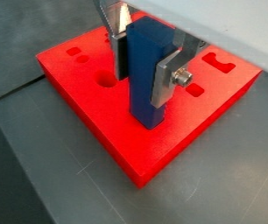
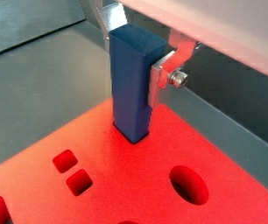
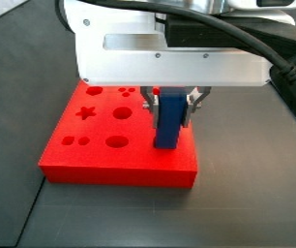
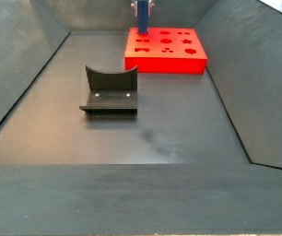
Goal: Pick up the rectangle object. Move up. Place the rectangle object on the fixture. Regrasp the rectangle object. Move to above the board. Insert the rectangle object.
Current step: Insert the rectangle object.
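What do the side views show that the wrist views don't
Only a side view shows the fixture, standing on the floor apart from the board, and the star cut-out. Only the wrist views show the gripper close up, its silver finger and bolt against the rectangle object. Both show the bar upright, its lower end at the red board.

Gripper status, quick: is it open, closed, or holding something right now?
Gripper: closed on the blue bar, held upright above the red board, its lower end at the board's top.
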